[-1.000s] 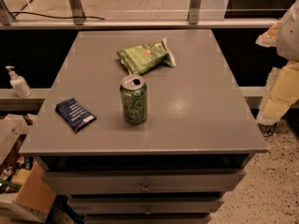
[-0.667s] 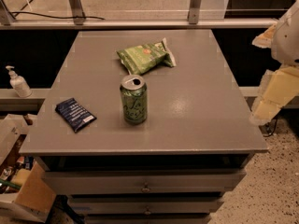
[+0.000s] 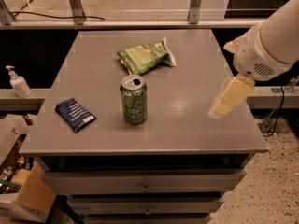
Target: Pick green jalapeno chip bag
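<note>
The green jalapeno chip bag lies crinkled on the far middle of the grey table, its whitish sealed end to the right. My gripper hangs over the table's right side, well to the right of the bag and nearer the front, apart from it. The white arm reaches in from the upper right.
A green drink can stands upright in front of the bag. A flat dark blue packet lies at the front left. Drawers sit below the tabletop. A soap dispenser and boxes are at left.
The arm and gripper have swung in from the right edge over the table's right side. The bag, the can and the packet have not moved.
</note>
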Action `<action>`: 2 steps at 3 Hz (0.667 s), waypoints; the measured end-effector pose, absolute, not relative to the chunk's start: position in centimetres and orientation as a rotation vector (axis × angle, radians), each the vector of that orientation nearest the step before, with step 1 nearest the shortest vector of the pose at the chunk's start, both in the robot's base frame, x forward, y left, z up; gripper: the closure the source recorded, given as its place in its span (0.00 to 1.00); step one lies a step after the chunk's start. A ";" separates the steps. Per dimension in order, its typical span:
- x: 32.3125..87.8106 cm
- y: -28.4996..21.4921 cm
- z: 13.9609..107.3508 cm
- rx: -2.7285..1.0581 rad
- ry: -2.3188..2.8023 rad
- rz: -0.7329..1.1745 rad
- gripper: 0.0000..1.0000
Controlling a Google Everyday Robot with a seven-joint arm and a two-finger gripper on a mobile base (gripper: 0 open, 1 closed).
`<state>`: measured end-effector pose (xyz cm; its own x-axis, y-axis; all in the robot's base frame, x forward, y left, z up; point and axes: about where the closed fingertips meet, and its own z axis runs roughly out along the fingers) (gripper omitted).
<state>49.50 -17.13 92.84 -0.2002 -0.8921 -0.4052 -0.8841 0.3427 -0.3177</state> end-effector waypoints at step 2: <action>58.4 -11.6 90.0 -1.452 1.952 0.102 0.00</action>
<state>58.44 -11.59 90.03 -0.1350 -0.8144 -0.5644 -0.8688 0.3712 -0.3278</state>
